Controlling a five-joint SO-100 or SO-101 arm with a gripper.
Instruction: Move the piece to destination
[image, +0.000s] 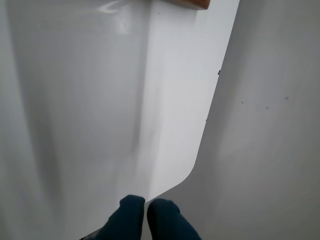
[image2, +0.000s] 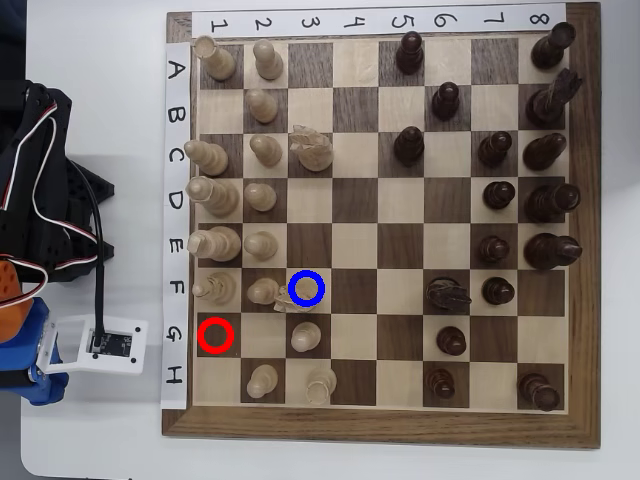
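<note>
In the overhead view the piece (image2: 304, 292), a pale cream knight, stands on the destination (image2: 326, 272), the light square marked with a blue ring; the ring partly hides it. The dark square with the red ring (image2: 215, 335) is bare. My gripper (image: 146, 212) shows in the wrist view, at the bottom edge, and in the overhead view, at the left edge. Its two dark blue fingers (image: 127, 215) are pressed together with nothing between them, over the white table top off the board. The arm (image2: 40, 250) sits left of the board.
The wooden chessboard (image2: 585, 240) holds cream pieces on its left columns and dark pieces on its right. Another cream knight (image2: 312, 150) stands higher up. A white camera module (image2: 100, 345) is fixed to my gripper, beside the board. A wooden corner (image: 192, 4) shows in the wrist view.
</note>
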